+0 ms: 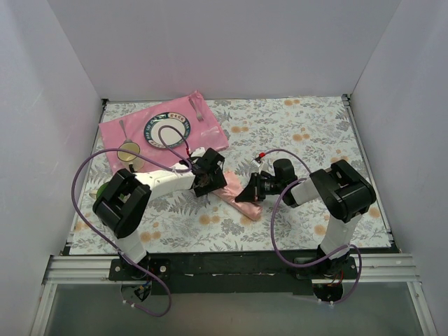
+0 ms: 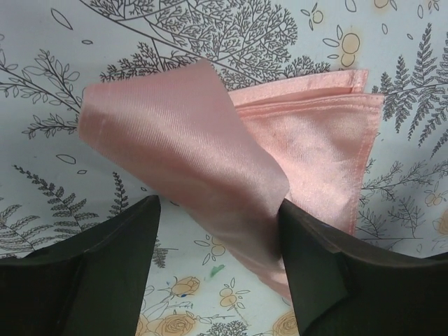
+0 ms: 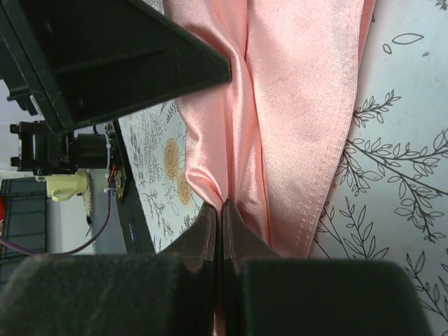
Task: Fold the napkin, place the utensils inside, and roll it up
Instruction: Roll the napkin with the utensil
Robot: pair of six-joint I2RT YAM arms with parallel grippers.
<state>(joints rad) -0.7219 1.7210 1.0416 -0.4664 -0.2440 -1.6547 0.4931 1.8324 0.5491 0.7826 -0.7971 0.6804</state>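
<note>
The pale salmon-pink napkin lies bunched on the flowered tablecloth between my two grippers. My left gripper is open, its fingers set wide apart either side of a raised, curled flap of the napkin; the right finger touches the cloth. My right gripper is shut on a pinched fold of the napkin, which bunches right at the fingertips. A spoon and a thin silver utensil lie on the hot-pink mat.
A patterned plate sits on the hot-pink mat at the back left. A green object lies by the left arm's elbow. White walls close in the table on three sides. The left arm's black body is close beside the right gripper.
</note>
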